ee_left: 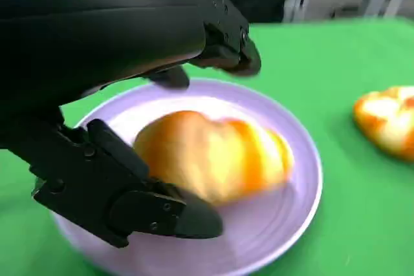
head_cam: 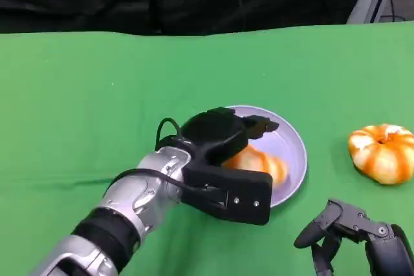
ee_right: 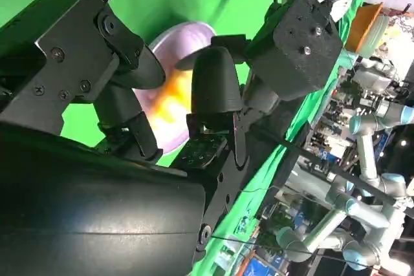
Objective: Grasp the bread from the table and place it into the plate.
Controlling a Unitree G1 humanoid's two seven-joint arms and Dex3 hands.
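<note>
A golden bread roll (head_cam: 262, 163) lies on the lavender plate (head_cam: 292, 139) near the table's middle. My left hand (head_cam: 220, 139) hovers over the plate's near-left side. In the left wrist view the roll (ee_left: 213, 156) rests on the plate (ee_left: 297, 185) with the thumb (ee_left: 155, 214) just beside it and the other fingers (ee_left: 226, 40) spread well above it, none gripping. My right hand (head_cam: 352, 231) hangs low at the near right, fingers apart and holding nothing. The right wrist view catches the plate (ee_right: 191, 33) and a blur of the roll (ee_right: 169, 103) past its own fingers (ee_right: 217, 85).
A second orange-striped bun (head_cam: 383, 152) sits on the green cloth right of the plate, also seen as a bun (ee_left: 388, 119) in the left wrist view. A black backdrop bounds the table's far edge. My left forearm (head_cam: 129, 205) crosses the near-left area.
</note>
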